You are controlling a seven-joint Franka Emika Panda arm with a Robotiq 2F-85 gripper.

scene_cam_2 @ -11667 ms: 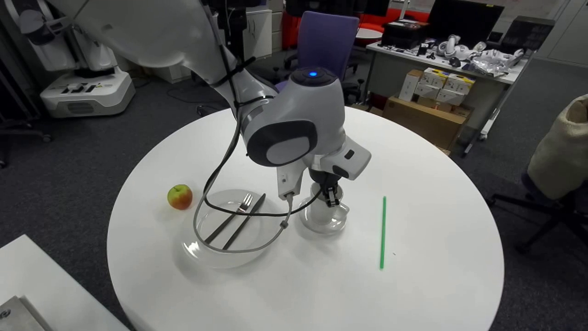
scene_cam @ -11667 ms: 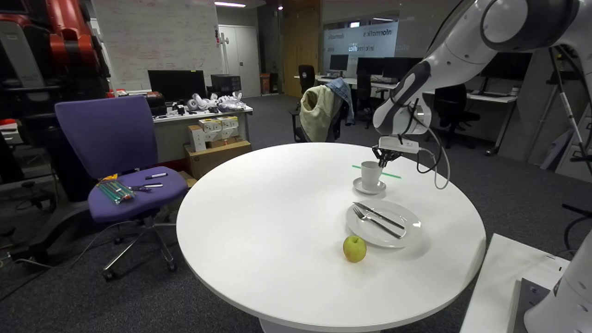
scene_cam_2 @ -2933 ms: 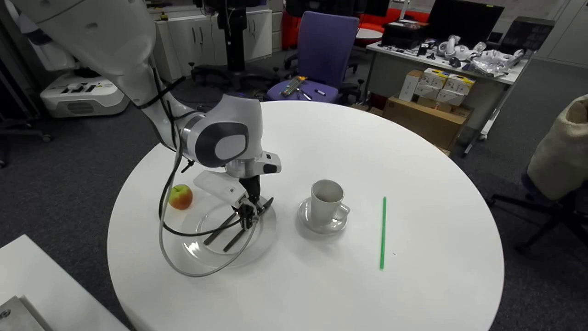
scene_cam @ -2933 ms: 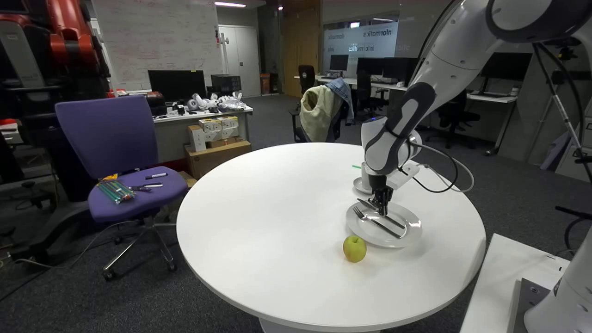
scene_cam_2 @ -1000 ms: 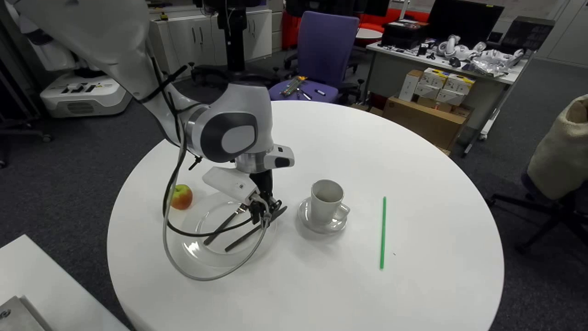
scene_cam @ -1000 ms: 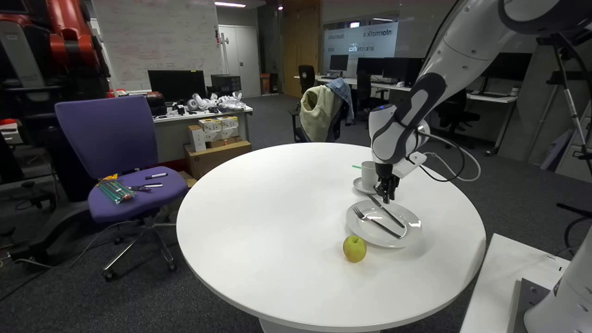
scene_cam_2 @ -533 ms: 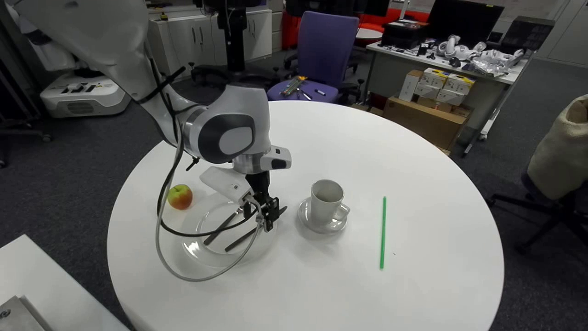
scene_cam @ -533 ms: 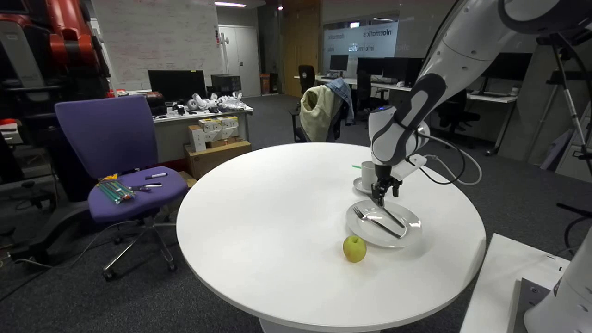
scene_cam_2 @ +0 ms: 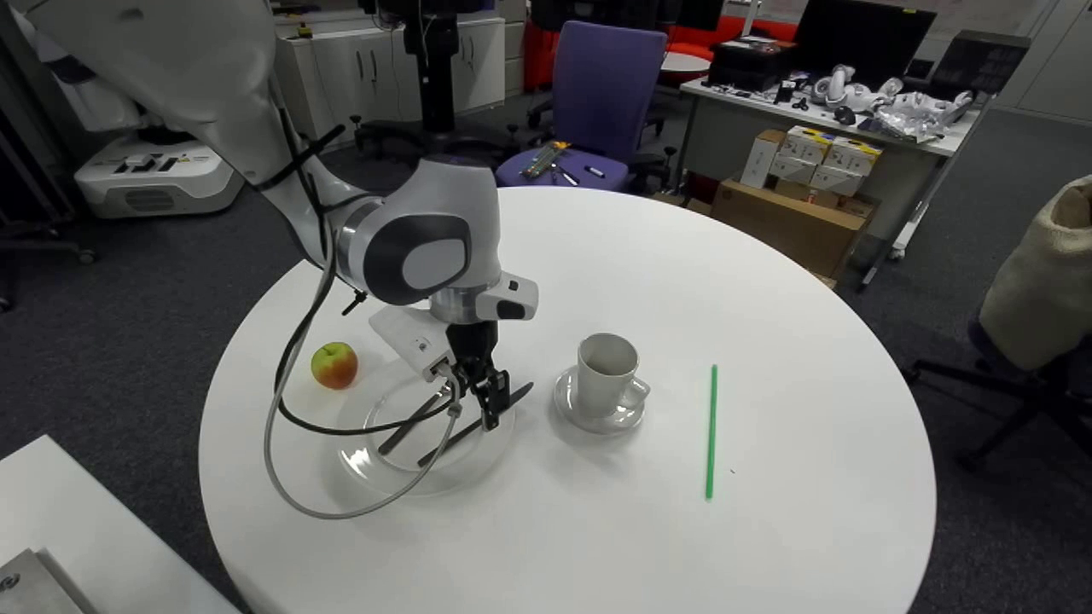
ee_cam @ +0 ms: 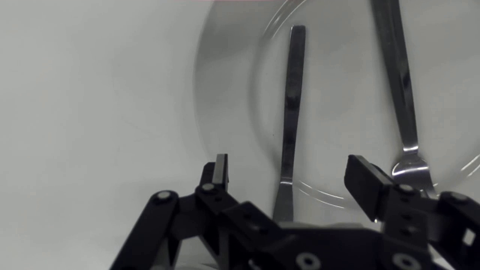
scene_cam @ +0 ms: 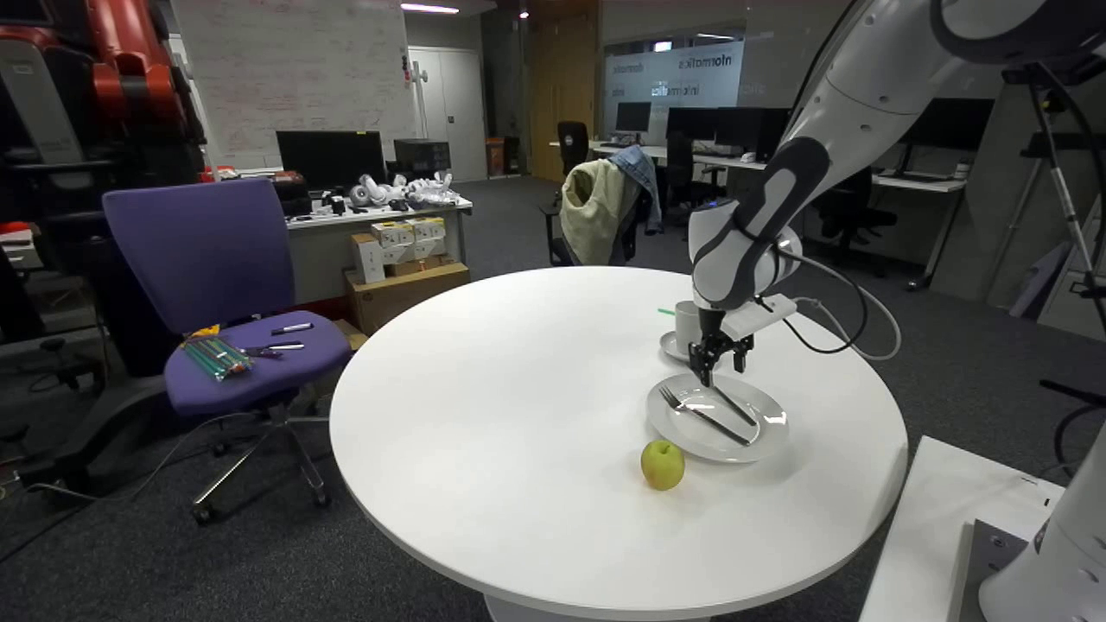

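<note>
The gripper (ee_cam: 287, 168) stood over the edge of the white plate (ee_cam: 225, 86), its fingers spread wide on either side of the table knife (ee_cam: 294, 82) without pinching it. The knife lay on the plate beside a fork (ee_cam: 397, 75), its blade tip past the rim. Nearby, a cup (scene_cam_2: 601, 388) stood upright on a saucer (scene_cam_2: 566, 402).

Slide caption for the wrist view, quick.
Open gripper at the plate, knife showing between its jaws, fork alongside.

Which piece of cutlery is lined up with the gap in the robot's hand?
The knife: in the wrist view it runs through the gap of the open hand, while the fork lies outside that gap.
</note>
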